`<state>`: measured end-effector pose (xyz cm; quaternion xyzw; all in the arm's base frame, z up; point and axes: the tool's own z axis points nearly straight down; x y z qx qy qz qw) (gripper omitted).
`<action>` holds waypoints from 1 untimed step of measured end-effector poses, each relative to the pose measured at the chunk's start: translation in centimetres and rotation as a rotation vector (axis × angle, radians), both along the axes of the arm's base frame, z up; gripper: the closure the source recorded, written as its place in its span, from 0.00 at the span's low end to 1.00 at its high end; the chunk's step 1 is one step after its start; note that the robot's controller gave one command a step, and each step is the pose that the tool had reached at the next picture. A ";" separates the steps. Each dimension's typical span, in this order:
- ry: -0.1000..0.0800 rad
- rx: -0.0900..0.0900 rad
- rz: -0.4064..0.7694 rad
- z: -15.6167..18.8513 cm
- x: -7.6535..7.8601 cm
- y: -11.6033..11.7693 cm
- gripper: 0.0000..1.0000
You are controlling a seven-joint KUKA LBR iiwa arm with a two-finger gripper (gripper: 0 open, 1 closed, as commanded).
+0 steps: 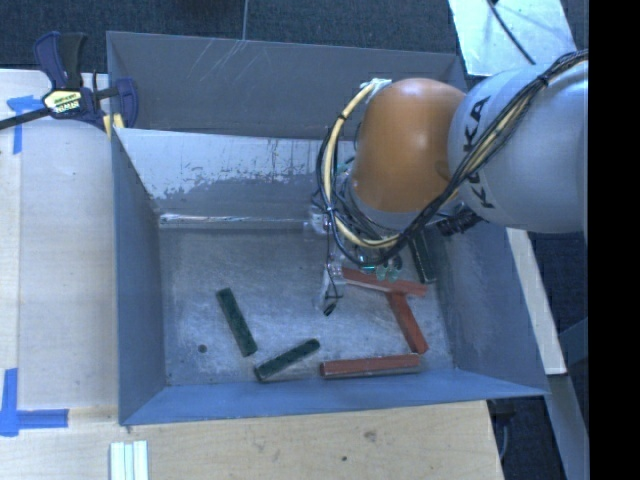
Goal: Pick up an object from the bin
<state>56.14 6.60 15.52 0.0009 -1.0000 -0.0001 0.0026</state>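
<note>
My gripper (330, 294) hangs below the arm's wrist over the middle right of the bin floor, its tip close to the floor. Just right of it lies a red-brown bar (388, 283), partly hidden under the wrist. A second red-brown bar (408, 326) runs from there toward the front. A third red-brown bar (370, 367) lies flat along the front wall. A dark green bar (287, 359) rests in front of and to the left of the gripper. Nothing shows in the gripper.
Another dark green bar (237, 322) lies slanted on the left part of the floor. A dark block (425, 254) sits near the right wall, half under the arm. The arm and its orange cover hide the back right of the bin.
</note>
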 end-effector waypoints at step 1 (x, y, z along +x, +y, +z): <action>-0.014 0.001 0.399 11.4 -2.8 4.5 0.00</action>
